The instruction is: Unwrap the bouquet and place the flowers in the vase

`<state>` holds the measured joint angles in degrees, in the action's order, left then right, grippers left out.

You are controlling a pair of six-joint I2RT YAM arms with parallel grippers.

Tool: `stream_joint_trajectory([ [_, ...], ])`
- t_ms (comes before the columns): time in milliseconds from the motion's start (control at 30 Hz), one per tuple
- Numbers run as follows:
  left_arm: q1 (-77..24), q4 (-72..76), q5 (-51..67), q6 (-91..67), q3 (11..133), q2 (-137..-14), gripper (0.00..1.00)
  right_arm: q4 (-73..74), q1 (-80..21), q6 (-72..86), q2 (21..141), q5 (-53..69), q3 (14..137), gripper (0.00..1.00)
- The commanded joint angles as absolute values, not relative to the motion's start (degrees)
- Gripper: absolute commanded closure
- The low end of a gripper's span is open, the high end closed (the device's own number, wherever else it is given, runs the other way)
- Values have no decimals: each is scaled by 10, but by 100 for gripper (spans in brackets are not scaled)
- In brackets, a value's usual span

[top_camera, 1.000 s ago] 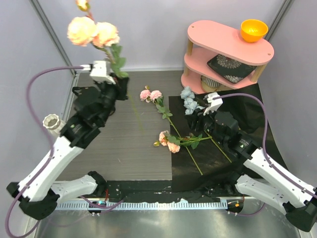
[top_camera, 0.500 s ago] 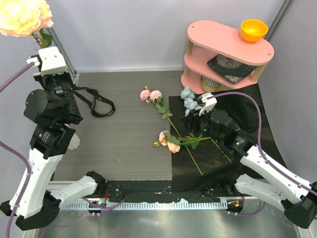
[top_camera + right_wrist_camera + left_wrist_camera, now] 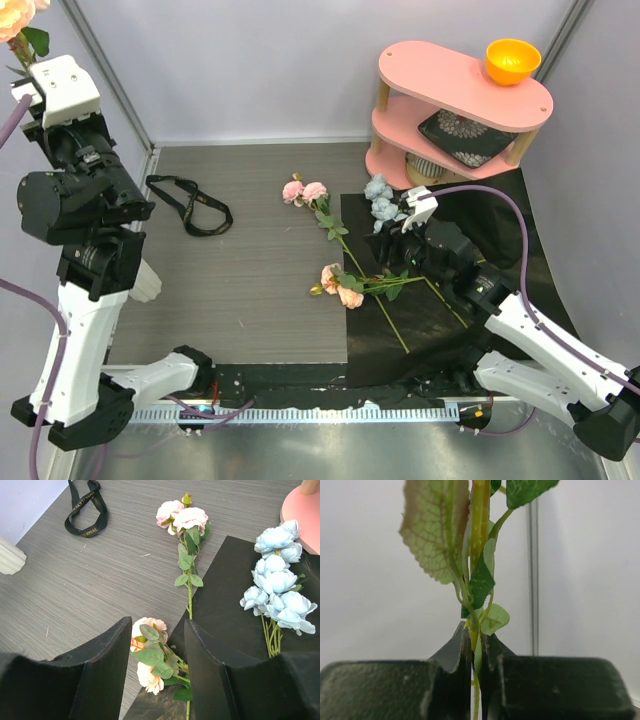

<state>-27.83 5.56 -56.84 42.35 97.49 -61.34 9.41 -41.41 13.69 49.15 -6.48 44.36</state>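
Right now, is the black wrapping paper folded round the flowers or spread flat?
Spread flat: the black paper lies open on the table, blue flowers resting loose on top.

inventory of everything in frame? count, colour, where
table: 1, grey woodgrain, centre
black paper: 1 sheet, black, table's right side
held peach flower: 1 stem, peach, raised far left
pink flower: 1 stem, pink, table centre
lying peach flower: 1 stem, peach, black paper's left edge
blue flowers: 1 bunch, pale blue, on black paper
ribbon: 1, black, table left
vase: 1, cream, table's left edge
shelf: 1, pink, far right
bowl: 1, orange, top tier
plate: 1, black floral, lower tier
cup: 1, white, under shelf
left gripper: black, shut on held peach flower's stem
right gripper: black, open above lying peach flower
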Motion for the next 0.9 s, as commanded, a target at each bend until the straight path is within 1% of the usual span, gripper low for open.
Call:
stream_joint_trajectory([
  [0,-214,52,-549,403,1001,-642,100,62,-416,127,487,-66,449,48],
  [100,-154,2,-530,328,1005,-647,100,66,-416,121,483,-69,447,47],
  [200,-101,-37,-518,269,982,-639,100,72,-416,115,477,-75,448,47],
  [333,-58,-59,-492,203,938,-623,100,81,-416,108,475,-77,453,47],
  [500,-28,-71,-526,136,907,-617,100,85,-415,108,480,-76,453,47],
  [667,-3,-32,-590,106,832,-605,100,84,-416,118,474,-76,444,47],
  [867,45,42,-618,95,723,-590,100,89,-415,127,466,-74,436,47],
])
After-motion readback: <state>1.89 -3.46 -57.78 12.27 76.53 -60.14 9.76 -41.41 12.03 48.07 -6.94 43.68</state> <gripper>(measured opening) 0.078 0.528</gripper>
